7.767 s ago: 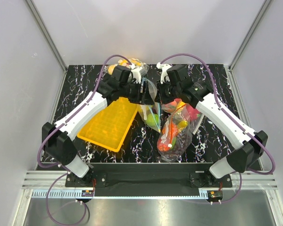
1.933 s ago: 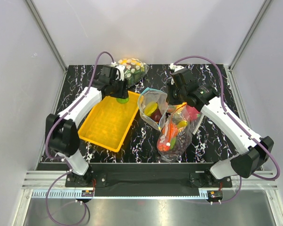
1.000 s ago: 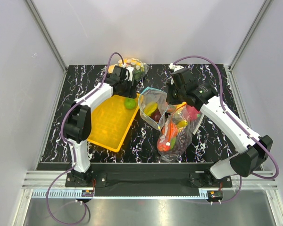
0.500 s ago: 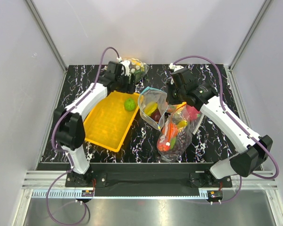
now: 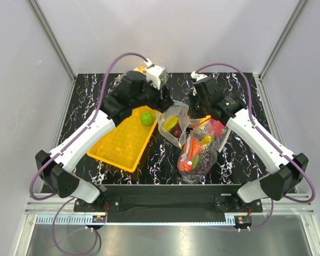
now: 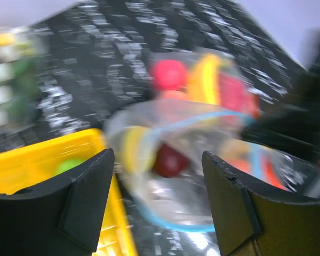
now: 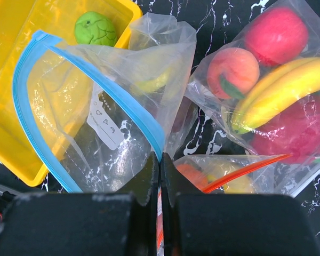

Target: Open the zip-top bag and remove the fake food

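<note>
Clear zip-top bag (image 7: 113,125), blue-edged mouth wide open

Blue-edged clear bag (image 7: 96,106), green ball (image 7: 95,29), yellow tray (image 7: 2,64).

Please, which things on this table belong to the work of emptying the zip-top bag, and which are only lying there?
Belong to the job:
zip-top bag, pinched by the right gripper
green ball, lying in the yellow tray
dark red fruit and yellow-green piece, inside the bag

Only lying about:
larger clear bag with peach, red fruit and banana
</note>
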### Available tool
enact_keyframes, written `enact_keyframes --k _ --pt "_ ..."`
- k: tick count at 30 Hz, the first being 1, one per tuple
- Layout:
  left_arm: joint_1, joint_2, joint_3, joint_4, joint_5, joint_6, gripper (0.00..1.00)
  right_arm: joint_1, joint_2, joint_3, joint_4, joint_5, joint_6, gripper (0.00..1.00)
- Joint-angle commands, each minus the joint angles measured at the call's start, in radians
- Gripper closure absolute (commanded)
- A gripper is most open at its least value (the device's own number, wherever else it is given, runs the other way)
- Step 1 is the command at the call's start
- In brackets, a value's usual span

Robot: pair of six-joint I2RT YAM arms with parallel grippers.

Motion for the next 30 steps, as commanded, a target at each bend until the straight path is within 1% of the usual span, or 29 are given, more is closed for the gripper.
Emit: enact_keyframes --k 1,3,7,10,14,17,22,28,30 --pt "-0.09 -0.033 -0.046 0.075 0.094 -0.023 0.3 -0.007 -0.002 0.023 0.033 -0.012 -0.017 1.0" --pt "-0.126 -0.049 -0.108 0.151 0.141 -0.051 0.3 -0.009 -0.003 0.023 0.033 -0.01 -0.018 1.0" --pt "-0.149 -0.016 -0.136 0.153 0.166 -0.07 0.35 -0.01 -0.003 0.027 0.031 -0.01 -0.017 1.0" --pt "-0.155 0.018 -0.145 0.148 0.139 -0.044 0.36 -0.01 -0.012 0.026 0.034 -0.01 -0.014 1.0" --pt "-0.155 0.081 -0.129 0.124 0.058 -0.017 0.38 -0.012 -0.02 0.023 0.03 -0.01 -0.005 1.0" --pt "-0.155 0.136 -0.107 0.118 0.041 0.001 0.38 -0.012 -0.025 0.021 0.026 -0.004 -0.003 1.0" --pt "-0.155 0.228 -0.093 0.121 0.015 0.0 0.38 -0.013 -0.028 0.046 0.014 0.011 -0.003 1.0" --pt "-0.156 0.305 -0.093 0.127 -0.042 -0.001 0.37 -0.015 -0.017 0.054 0.007 0.007 -0.002 1.0" --pt "-0.155 0.322 -0.093 0.127 -0.082 0.001 0.37 -0.016 -0.019 0.052 0.011 0.005 0.0 1.0"
